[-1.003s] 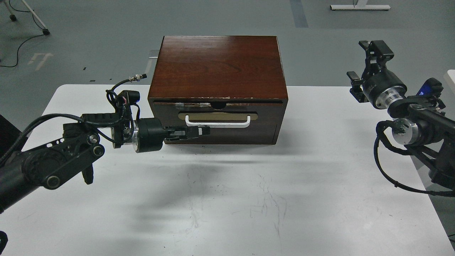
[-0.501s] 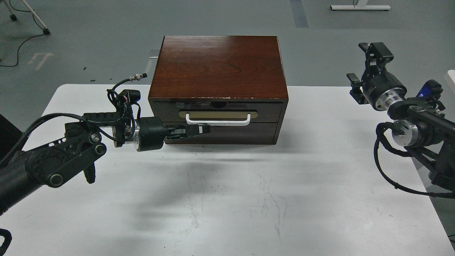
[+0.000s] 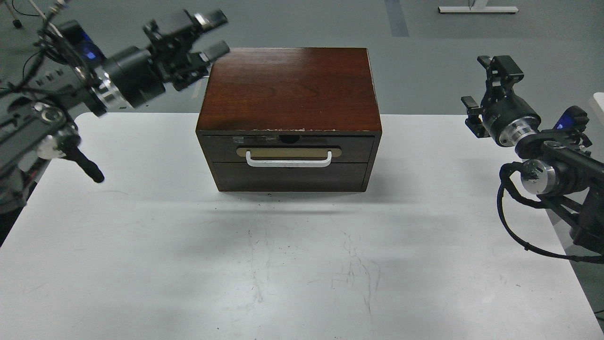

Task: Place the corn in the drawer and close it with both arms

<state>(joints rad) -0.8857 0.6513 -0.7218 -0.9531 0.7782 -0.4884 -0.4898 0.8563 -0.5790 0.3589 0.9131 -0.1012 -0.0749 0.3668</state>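
Note:
The drawer [image 3: 354,148] sits flush in the dark wood cabinet [image 3: 289,89], with its white bar handle [image 3: 288,163] on a tan plate. The corn is not in view. My left gripper [image 3: 214,34] is raised at the upper left, beside the cabinet's back left corner. Its fingers are apart and empty. My right gripper [image 3: 486,85] is raised at the far right, well clear of the cabinet. Its fingers are spread and empty.
The cabinet stands at the back middle of the white table [image 3: 302,264]. A plain dark panel [image 3: 290,177] lies below the drawer. My right arm's links and cables [image 3: 547,174] hang over the table's right edge. Grey floor lies beyond.
The drawer went from slightly open to fully shut. My left arm swung from the drawer front up to the upper left, and its fingers opened. The right arm barely moved.

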